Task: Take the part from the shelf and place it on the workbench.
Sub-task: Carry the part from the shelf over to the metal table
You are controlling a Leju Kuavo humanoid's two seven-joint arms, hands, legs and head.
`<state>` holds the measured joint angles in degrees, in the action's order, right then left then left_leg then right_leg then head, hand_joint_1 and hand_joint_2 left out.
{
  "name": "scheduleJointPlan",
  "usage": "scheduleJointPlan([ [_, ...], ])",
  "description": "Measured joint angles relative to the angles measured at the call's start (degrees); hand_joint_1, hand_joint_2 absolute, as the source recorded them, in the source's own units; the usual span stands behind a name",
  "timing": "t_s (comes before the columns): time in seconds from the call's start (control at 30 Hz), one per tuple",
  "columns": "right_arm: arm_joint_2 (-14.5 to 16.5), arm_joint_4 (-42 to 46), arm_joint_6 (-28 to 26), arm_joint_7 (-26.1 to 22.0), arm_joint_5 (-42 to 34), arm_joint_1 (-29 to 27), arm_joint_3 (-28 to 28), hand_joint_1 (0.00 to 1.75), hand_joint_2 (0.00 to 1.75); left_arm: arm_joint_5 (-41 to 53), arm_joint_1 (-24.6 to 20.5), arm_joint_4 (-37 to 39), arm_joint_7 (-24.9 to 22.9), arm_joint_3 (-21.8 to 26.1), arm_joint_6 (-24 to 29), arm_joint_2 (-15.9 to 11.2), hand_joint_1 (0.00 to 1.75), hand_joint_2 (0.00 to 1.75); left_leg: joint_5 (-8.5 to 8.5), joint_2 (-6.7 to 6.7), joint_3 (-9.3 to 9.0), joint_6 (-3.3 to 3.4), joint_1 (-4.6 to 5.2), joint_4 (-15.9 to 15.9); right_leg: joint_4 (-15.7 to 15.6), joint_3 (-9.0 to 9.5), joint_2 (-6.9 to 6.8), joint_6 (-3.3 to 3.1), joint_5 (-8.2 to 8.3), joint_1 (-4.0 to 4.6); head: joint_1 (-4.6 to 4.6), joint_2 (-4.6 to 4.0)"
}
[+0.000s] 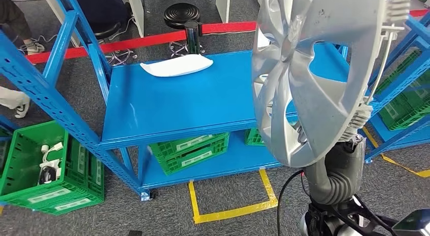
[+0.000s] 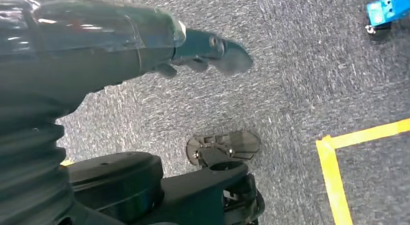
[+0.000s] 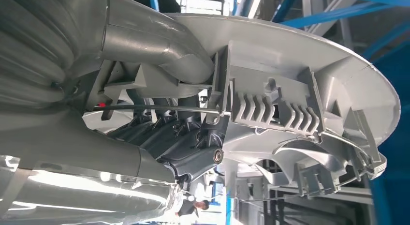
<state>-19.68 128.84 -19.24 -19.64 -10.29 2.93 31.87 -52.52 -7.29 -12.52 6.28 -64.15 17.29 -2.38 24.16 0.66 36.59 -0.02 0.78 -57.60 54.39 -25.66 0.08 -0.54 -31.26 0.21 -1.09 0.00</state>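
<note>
Fingers (image 3: 193,133) of right hand (image 3: 183,138) are curled through a spoke opening from the back of the wheel cover (image 1: 314,68), thumb over the rim, clamped on it; hooking an opening likely because the rim is too thin and wide to pinch. Beyond the fingers the cover stands near-upright, spoked face angled toward the body, raised clear above the blue shelf (image 1: 177,104), probably so it doesn't snag the uprights. Farther out on the shelf top lies a white part (image 1: 176,65), well apart from the cover. Green crates (image 1: 190,150) sit on the lower level. Left hand (image 2: 212,53) hangs over the carpet, fingers loosely apart, holding nothing. Judgement: pick done, carry to workbench pending; workbench not seen
</note>
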Motion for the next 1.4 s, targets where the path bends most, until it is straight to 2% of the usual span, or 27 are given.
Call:
scheduleJointPlan([
  [0.07,0.0,0.0,0.0,0.0,0.0,0.1,-0.1,1.75,1.75,0.0,0.0,0.0,0.0,0.0,0.0,0.0,0.0,1.75,3.44,-0.35,1.17,-0.67,-0.2,-2.6,-0.4,-1.09,-0.25,-0.51,1.36,-0.29,0.39,0.0],
  [0.13,0.0,0.0,0.0,0.0,0.0,0.1,-0.1,1.75,1.75,0.1,0.0,0.0,-0.1,0.0,0.0,0.0,0.0,1.75,9.37,-0.72,2.94,-1.33,-0.67,-9.1,-0.3,-2.6,-0.46,-0.81,2.53,-0.38,1.06,0.0],
  [0.17,0.0,-0.1,0.0,0.0,0.0,0.1,-0.1,1.75,1.75,0.1,0.0,0.0,-0.1,0.0,0.0,0.0,0.0,1.75,11.23,-0.77,3.56,-1.64,-0.9,-12.6,-0.1,-3.44,-0.53,-0.78,3.07,-0.4,1.27,0.0],
  [0.2,0.0,-0.1,0.0,0.0,0.0,0.1,-0.1,1.75,1.75,0.1,0.0,0.0,-0.1,0.0,0.0,0.0,0.0,1.75,11.67,-0.77,3.62,-1.94,-1.12,-15.1,0.1,-4.37,-0.6,-0.67,3.62,-0.45,1.43,0.0],
  [0.27,0.0,-0.3,0.0,0.0,-0.1,0.1,-0.1,1.75,1.75,0.1,0.0,0.0,-0.1,0.0,0.0,0.0,0.0,1.75,9.04,-0.73,1.27,-2.42,-1.54,-15.1,0.9,-6.37,-0.67,-0.26,4.54,-0.67,1.7,0.0],
  [0.33,0.0,-0.3,0.0,0.0,-0.1,0.1,-0.1,1.75,1.75,0.1,-0.1,0.0,-0.1,0.0,0.0,-0.1,0.0,1.75,6.83,-0.75,-4.31,-2.7,-1.87,-8.6,2.1,-8.22,-0.7,0.34,5.14,-0.91,1.99,0.0],
  [0.4,0.0,-0.3,0.0,0.0,-0.3,0.0,-0.2,1.75,1.75,0.1,-0.2,0.0,-0.1,0.0,0.0,-0.1,0.0,1.75,7.91,-0.93,-9.05,-2.38,-1.85,-1.7,3.1,-9.38,-0.76,1.06,5.66,-1.0,2.13,0.0],
  [0.43,0.0,-0.3,0.0,0.0,-0.4,0.0,-0.2,1.75,1.75,0.1,-0.3,0.0,-0.1,0.0,0.0,-0.1,0.0,1.75,8.67,-1.06,-10.0,-2.13,-1.7,0.0,3.3,-9.72,-0.79,1.46,6.04,-1.02,2.16,0.0],
  [0.5,0.0,-0.3,0.0,0.0,-0.6,-0.1,-0.4,1.75,1.75,0.1,-0.2,0.0,-0.2,0.0,0.0,-0.1,0.0,1.75,8.54,-1.12,-9.5,-1.19,-1.58,0.7,3.5,-10.18,-0.75,2.3,6.55,-1.2,2.16,0.0],
  [0.53,0.0,-0.3,0.0,0.0,-0.6,-0.2,-0.4,1.75,1.75,0.1,-0.2,0.0,-0.3,0.0,0.0,-0.1,0.0,1.75,8.08,-1.07,-9.06,-0.6,-1.6,0.8,4.0,-10.52,-0.68,2.63,5.7,-1.29,2.12,0.0],
  [0.6,0.0,-0.3,0.0,0.0,-0.7,-0.2,-0.5,1.75,1.75,0.1,-0.2,0.0,-0.4,0.0,0.0,-0.1,0.0,1.75,6.85,-0.91,-7.87,0.52,-1.62,0.9,8.2,-11.58,-0.53,3.09,0.83,-1.41,1.72,0.0],
  [0.67,0.1,-0.3,0.0,0.0,-0.7,-0.2,-0.5,1.75,1.75,0.1,-0.2,0.0,-0.4,0.0,0.0,-0.1,0.0,1.75,5.54,-0.89,-6.31,1.0,-1.34,0.8,15.2,-12.59,-0.47,3.28,-4.53,-1.39,1.04,0.0],
  [0.7,0.1,-0.4,0.0,0.0,-0.7,-0.2,-0.5,1.75,1.75,0.1,-0.2,0.0,-0.4,0.0,0.0,-0.1,0.0,1.75,4.9,-0.86,-5.42,1.08,-1.16,0.7,17.9,-12.61,-0.45,3.26,-5.5,-1.35,0.79,0.0],
  [0.73,0.1,-0.5,0.0,0.0,-0.7,-0.2,-0.5,1.75,1.75,0.1,-0.2,0.0,-0.4,0.0,0.0,-0.1,0.0,1.75,4.28,-0.83,-4.5,1.12,-0.98,0.6,19.1,-12.02,-0.45,3.12,-5.02,-1.31,0.58,0.0],
  [0.77,0.1,-0.5,0.0,0.0,-0.7,-0.2,-0.5,1.75,1.75,0.1,-0.2,0.0,-0.4,0.0,0.0,-0.1,0.0,1.75,3.68,-0.8,-3.59,1.12,-0.8,0.5,18.6,-10.73,-0.44,2.87,-3.54,-1.25,0.38,0.0],
  [0.83,0.1,-0.6,0.0,0.0,-0.7,-0.2,-0.5,1.75,1.75,0.1,-0.2,0.0,-0.4,0.0,0.0,-0.1,0.0,1.75,2.55,-0.76,-2.11,1.0,-0.48,0.3,12.2,-5.66,-0.35,1.97,-0.69,-0.95,0.06,0.0],
  [0.9,0.1,-0.6,-0.1,0.0,-0.7,-0.1,-0.5,1.75,1.75,0.1,-0.2,-0.1,-0.4,0.0,0.0,0.0,0.0,1.75,1.46,-0.66,-1.21,0.6,-0.23,0.2,3.7,-0.21,-0.26,0.96,-0.62,-0.5,0.0,0.0],
  [0.97,0.2,-0.6,-0.1,0.0,-0.8,-0.1,-0.5,1.75,1.75,0.1,-0.2,-0.1,-0.5,0.0,0.0,0.0,0.0,1.75,0.3,-0.4,-0.49,-0.02,-0.22,0.2,-0.1,1.48,-0.18,0.44,-1.19,-0.16,0.1,0.0],
  [1.03,0.3,-0.6,-0.1,0.0,-1.0,-0.1,-0.5,1.75,1.75,0.1,-0.1,0.0,-0.5,0.0,0.0,-0.1,0.0,1.75,0.47,-0.25,0.4,-0.71,-0.34,-0.2,-0.6,0.55,-0.34,0.08,-0.44,-0.29,0.22,0.0],
  [1.07,0.3,-0.6,-0.1,0.0,-1.0,-0.2,-0.5,1.75,1.75,0.1,-0.1,0.0,-0.5,0.0,0.0,-0.1,0.0,1.75,1.97,-0.31,1.03,-1.03,-0.37,-1.4,-0.8,0.01,-0.47,-0.2,0.04,-0.41,0.48,0.0],
  [1.17,0.3,-0.7,-0.2,0.0,-1.1,-0.4,-0.5,1.75,1.75,0.2,0.0,0.0,-0.5,0.0,0.1,-0.1,0.0,1.75,9.26,-0.65,3.9,-1.85,-0.68,-10.6,-0.8,-1.82,-0.7,-0.7,1.47,-0.4,1.79,0.0],
  [1.2,0.3,-0.7,-0.2,0.0,-1.1,-0.5,-0.5,1.75,1.75,0.2,0.0,0.0,-0.5,0.0,0.1,-0.1,0.0,1.75,10.22,-0.69,4.57,-2.03,-0.76,-13.9,-0.6,-2.48,-0.74,-0.7,1.92,-0.32,2.02,0.0],
  [1.23,0.3,-0.7,-0.2,0.0,-1.1,-0.6,-0.5,1.75,1.75,0.2,0.0,0.0,-0.6,0.0,0.1,-0.1,0.0,1.75,9.88,-0.69,4.58,-2.12,-0.8,-15.7,-0.4,-3.18,-0.77,-0.69,2.32,-0.25,2.17,0.0],
  [1.27,0.3,-0.8,-0.2,0.0,-1.1,-0.7,-0.5,1.75,1.75,0.2,0.0,0.0,-0.6,0.0,0.1,-0.1,0.0,1.75,8.57,-0.69,3.63,-2.1,-0.8,-15.6,-0.1,-3.86,-0.79,-0.64,2.63,-0.2,2.27,0.0],
  [1.3,0.3,-0.8,-0.2,0.0,-1.1,-0.8,-0.5,1.75,1.75,0.2,0.0,0.0,-0.8,0.0,0.1,-0.1,0.0,1.75,6.93,-0.7,1.63,-1.92,-0.77,-13.4,0.2,-4.47,-0.79,-0.58,2.84,-0.15,2.36,0.0],
  [1.33,0.3,-0.8,-0.2,0.0,-1.2,-0.9,-0.5,1.75,1.75,0.3,0.0,0.0,-0.9,0.0,0.1,-0.1,0.0,1.75,5.81,-0.73,-1.17,-1.58,-0.7,-9.7,0.6,-4.93,-0.79,-0.49,2.99,-0.12,2.47,0.0],
  [1.4,0.4,-0.8,-0.2,-0.2,-1.2,-1.0,-0.6,1.75,1.75,0.5,-0.1,0.0,-1.5,0.0,0.1,-0.2,0.0,1.75,5.58,-0.75,-6.17,-0.81,-0.46,-2.3,1.2,-5.59,-0.84,-0.14,3.23,0.03,2.57,0.0],
])
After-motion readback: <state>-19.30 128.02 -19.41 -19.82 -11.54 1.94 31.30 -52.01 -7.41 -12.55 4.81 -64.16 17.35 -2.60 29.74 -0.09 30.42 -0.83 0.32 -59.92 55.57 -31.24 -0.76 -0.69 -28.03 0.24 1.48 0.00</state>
